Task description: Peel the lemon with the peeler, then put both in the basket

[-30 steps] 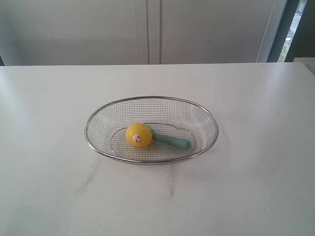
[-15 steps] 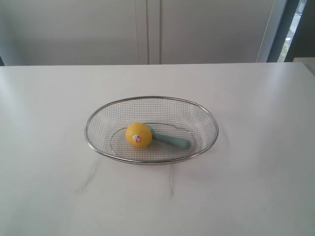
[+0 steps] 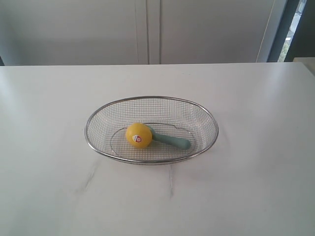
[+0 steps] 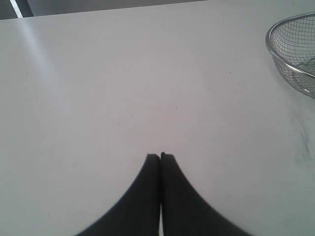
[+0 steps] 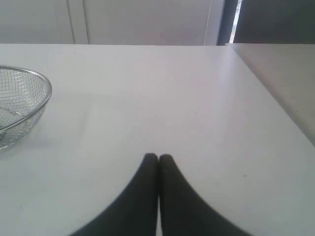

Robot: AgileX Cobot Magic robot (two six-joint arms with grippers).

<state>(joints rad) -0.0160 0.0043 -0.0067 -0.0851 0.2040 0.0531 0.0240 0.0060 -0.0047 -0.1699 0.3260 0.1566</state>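
The wire-mesh basket (image 3: 206,115) stands in the middle of the white table. Inside it lies the yellow lemon (image 3: 138,134), its red-and-white sticker facing the camera. The teal peeler (image 3: 172,141) lies beside it, its handle pointing right and its head hidden behind the lemon. Neither arm shows in the exterior view. In the left wrist view my left gripper (image 4: 160,155) is shut over bare table, with the basket's rim (image 4: 271,51) far off at the frame edge. My right gripper (image 5: 158,156) is likewise shut and holds nothing, well apart from the basket (image 5: 43,102).
White table (image 3: 256,187) with faint grey veins spreads all around the basket. Pale cabinet doors (image 3: 147,29) stand behind it. A second table surface (image 5: 275,69) adjoins the table's edge in the right wrist view.
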